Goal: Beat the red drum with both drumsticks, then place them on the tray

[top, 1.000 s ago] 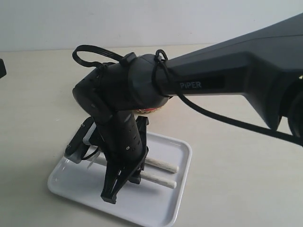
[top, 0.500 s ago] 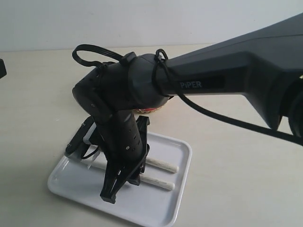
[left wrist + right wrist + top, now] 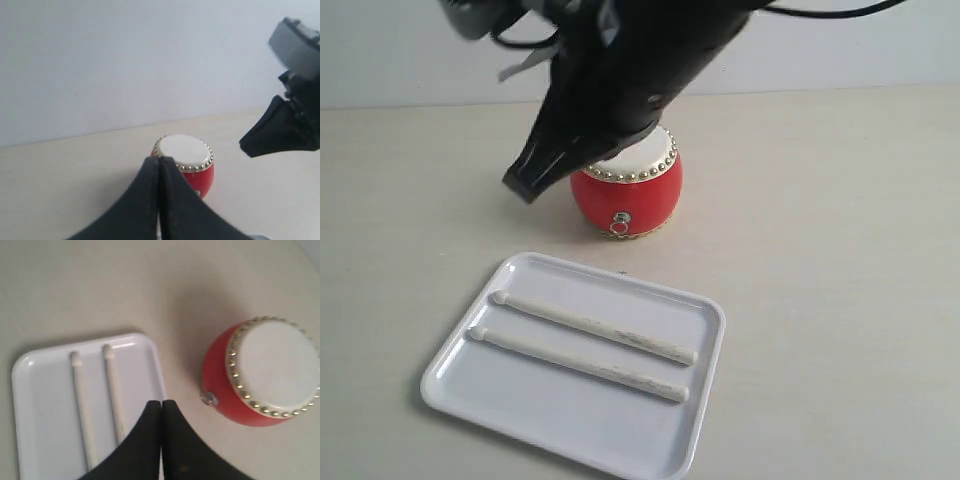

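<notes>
The right wrist view shows both sticks (image 3: 83,405) lying in the tray (image 3: 35,430) beside the drum (image 3: 220,380); of these the left catches just the drum. Left gripper (image 3: 159,160) and right gripper (image 3: 161,404): jaws together, empty.

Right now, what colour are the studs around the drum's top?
Gold, on the red drum; clearest in the right wrist view.

two drumsticks (image 3: 596,327), one red drum (image 3: 625,195), one white tray (image 3: 505,392)
</notes>
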